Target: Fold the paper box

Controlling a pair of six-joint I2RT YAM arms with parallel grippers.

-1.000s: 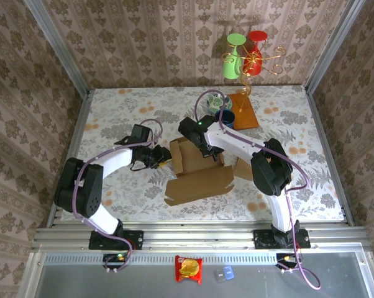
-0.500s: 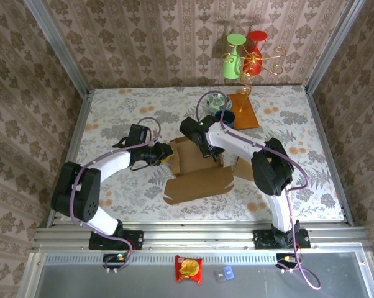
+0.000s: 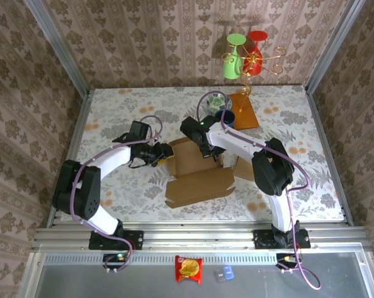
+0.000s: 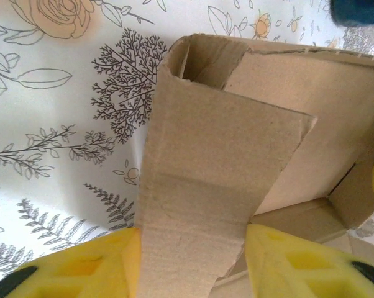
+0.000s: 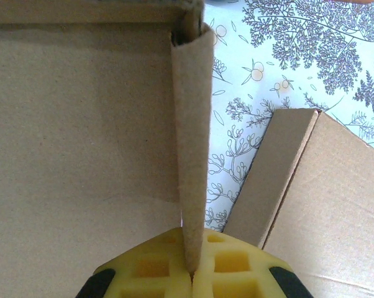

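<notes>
- My right pincer is clamped on an upright wall of the cardboard box, mid-way across the bench.
- My left pincer stands apart, straddling a side flap.

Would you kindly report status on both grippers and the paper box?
Right gripper shut on paper box upright side flap. Left gripper straddles opposite flap, grip unclear. Blue cup beyond box's far edge.
</notes>
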